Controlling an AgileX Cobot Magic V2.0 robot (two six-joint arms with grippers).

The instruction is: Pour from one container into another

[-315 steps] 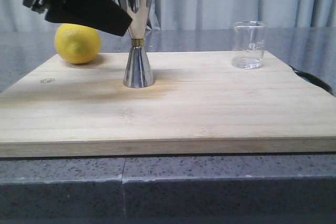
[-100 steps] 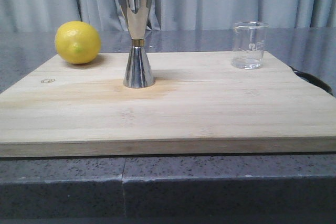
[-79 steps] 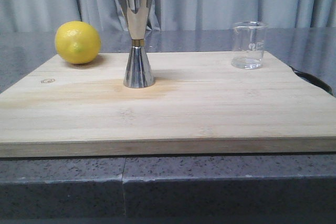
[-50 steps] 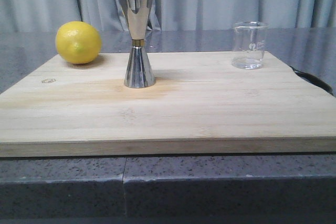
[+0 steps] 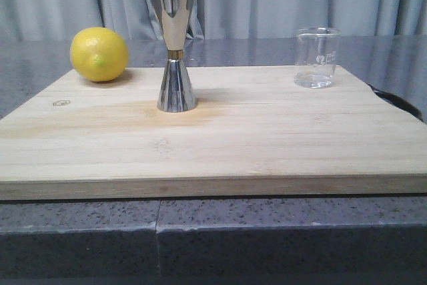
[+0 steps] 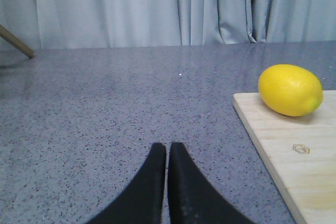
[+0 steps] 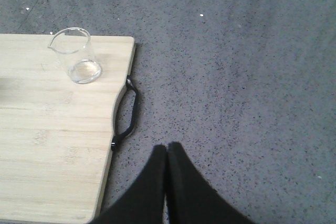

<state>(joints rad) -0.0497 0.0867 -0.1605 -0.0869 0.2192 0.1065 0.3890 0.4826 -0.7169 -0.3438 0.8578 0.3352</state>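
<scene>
Both tools' bases are cut off; left tool [image 6: 167, 153] closed, well apart from the lemon [image 6: 291, 89]; right tool [image 7: 167, 153] closed, well apart from the beaker [image 7: 76, 55].

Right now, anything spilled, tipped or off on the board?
Nothing stands out. The jigger and beaker stand upright on the board, the lemon rests at its far left corner, and no spill shows. Both hands are shut, off the board.

From my front camera neither arm shows. The black handle [image 5: 395, 100] on the pale wooden board [image 5: 220, 138] is seen whole. Printing on the small clear glass beaker [image 5: 317, 57] is too faint to read (likewise the board's stamped logo [image 6: 301, 149], away from my left fingers [image 6: 152, 182]).
</scene>
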